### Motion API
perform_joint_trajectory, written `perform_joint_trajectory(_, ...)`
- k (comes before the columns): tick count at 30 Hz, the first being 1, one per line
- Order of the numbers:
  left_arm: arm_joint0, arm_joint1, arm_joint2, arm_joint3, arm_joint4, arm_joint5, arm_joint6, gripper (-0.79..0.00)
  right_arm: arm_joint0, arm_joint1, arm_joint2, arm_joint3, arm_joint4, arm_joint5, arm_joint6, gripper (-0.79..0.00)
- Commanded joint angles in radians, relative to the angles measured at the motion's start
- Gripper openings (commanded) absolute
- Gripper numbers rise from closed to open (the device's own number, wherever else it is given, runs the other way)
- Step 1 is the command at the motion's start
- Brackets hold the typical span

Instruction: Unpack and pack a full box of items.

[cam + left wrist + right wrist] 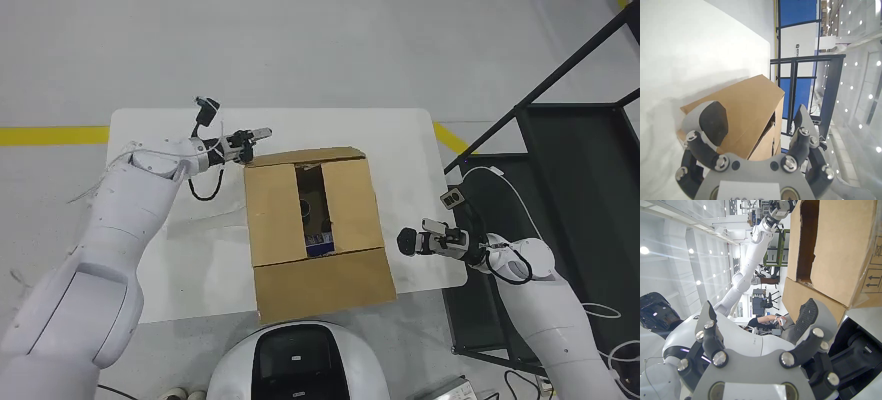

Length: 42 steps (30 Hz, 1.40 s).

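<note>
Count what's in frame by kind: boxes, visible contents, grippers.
Cardboard box: 1
Blue-and-white item visible in its flap gap: 1 (more may be hidden)
Grippers: 2 (left gripper, right gripper, both open)
Total: 4

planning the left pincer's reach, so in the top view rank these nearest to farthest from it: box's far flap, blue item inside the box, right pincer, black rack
From the left pincer:
1. Box's far flap, right beside it.
2. Blue item, down in the open box.
3. Right pincer, beyond the box's opposite side.
4. Black rack, farthest, on the robot's right.
</note>
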Motion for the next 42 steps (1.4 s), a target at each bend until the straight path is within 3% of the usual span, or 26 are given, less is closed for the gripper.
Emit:
perform_joint_trajectory(1, -0.010, 0.011, -0.021, 0.011, -0.017, -0.051, -0.009, 0.000, 0.000, 0.000, 0.000, 0.000, 0.000, 0.000, 0.000, 0.000)
perform_joint_trajectory(8, -0.030, 0.075, -0.124, 0.004, -0.111, -0.222, -0.076, 0.000, 0.008, -0.001, -0.014, -0.061, -0.053, 0.014, -0.052, 0.000)
perform_joint_trajectory(13, 0.022, 0.140, -0.214, -0.112, -0.198, -0.284, -0.225, 0.000, 0.039, -0.006, -0.061, -0.184, -0.174, 0.057, -0.163, 0.000)
perform_joint_trajectory(16, 0.122, 0.189, -0.266, -0.312, -0.226, -0.211, -0.298, 0.000, 0.072, -0.012, -0.118, -0.243, -0.276, 0.099, -0.231, 0.000)
perform_joint_trajectory(23, 0.511, 0.318, -0.503, -0.930, -0.295, 0.014, -0.524, 0.000, 0.165, -0.034, -0.301, -0.294, -0.569, 0.180, -0.378, 0.000)
perform_joint_trajectory(26, 0.644, 0.349, -0.580, -1.113, -0.312, 0.083, -0.593, 0.000, 0.205, -0.047, -0.378, -0.286, -0.655, 0.207, -0.434, 0.000)
perform_joint_trajectory(28, 0.706, 0.363, -0.617, -1.188, -0.337, 0.109, -0.619, 0.000, 0.231, -0.057, -0.425, -0.269, -0.674, 0.224, -0.463, 0.000)
perform_joint_trajectory(33, 0.781, 0.389, -0.664, -1.246, -0.351, 0.142, -0.651, 0.000, 0.267, -0.070, -0.470, -0.243, -0.697, 0.232, -0.505, 0.000)
perform_joint_trajectory(42, 0.783, 0.390, -0.666, -1.246, -0.354, 0.142, -0.651, 0.000, 0.267, -0.070, -0.470, -0.243, -0.697, 0.232, -0.505, 0.000)
